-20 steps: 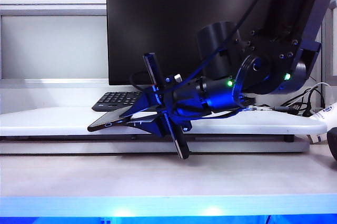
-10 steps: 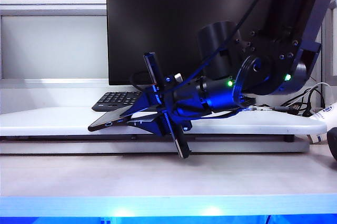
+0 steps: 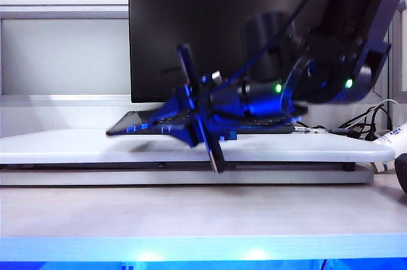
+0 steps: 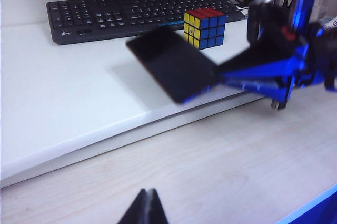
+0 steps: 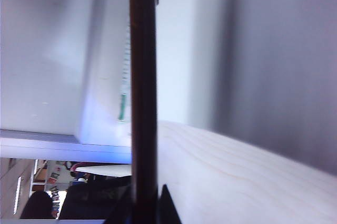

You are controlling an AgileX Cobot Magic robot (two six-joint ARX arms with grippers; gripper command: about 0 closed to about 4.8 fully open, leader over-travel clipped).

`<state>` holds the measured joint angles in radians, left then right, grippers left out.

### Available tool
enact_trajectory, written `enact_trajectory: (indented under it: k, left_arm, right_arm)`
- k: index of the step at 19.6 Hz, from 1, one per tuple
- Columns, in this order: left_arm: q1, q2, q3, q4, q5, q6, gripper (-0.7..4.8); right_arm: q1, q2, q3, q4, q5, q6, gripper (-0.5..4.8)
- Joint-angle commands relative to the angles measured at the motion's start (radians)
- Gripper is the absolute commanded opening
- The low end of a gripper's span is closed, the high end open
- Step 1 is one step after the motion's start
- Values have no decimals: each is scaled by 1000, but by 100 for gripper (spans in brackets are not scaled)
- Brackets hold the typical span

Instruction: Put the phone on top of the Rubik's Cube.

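The phone point(image 4: 171, 63) is a flat black slab held by one end in my right gripper point(image 4: 222, 74), hovering over the white shelf just in front of the Rubik's Cube point(image 4: 205, 27). The cube stands on the shelf by the keyboard, showing red, yellow and blue faces. In the exterior view the phone point(image 3: 135, 125) lies almost level and blurred, with the right gripper point(image 3: 168, 124) shut on it; the cube is hidden there. In the right wrist view the phone point(image 5: 143, 87) appears edge-on between the jaws of the right gripper point(image 5: 145, 205). My left gripper point(image 4: 147, 197) is shut and empty, low over the wooden desk.
A black keyboard point(image 4: 105, 10) lies on the white raised shelf point(image 4: 63, 87) behind the cube, with a dark monitor point(image 3: 216, 35) behind it. Cables point(image 3: 372, 121) run at the right. The wooden desk point(image 4: 237, 155) stretches in front of the shelf.
The right gripper has lifted and tipped the phone: its free end rose from a downward tilt at the shelf to nearly level above it. The left gripper has not moved.
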<state>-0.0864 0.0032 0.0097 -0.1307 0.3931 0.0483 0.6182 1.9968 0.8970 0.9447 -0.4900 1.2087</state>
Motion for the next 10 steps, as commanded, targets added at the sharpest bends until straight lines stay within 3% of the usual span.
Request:
enact_trajectory:
  k: [1, 10]
  left_arm:
    - [1, 0, 0, -20, 12, -3, -5]
    - [1, 0, 0, -20, 11, -3, -6]
  right_arm:
    - [-5, -50, 6, 56, -2, -5, -9]
    - [-108, -146, 5, 37, -17, -11, -9]
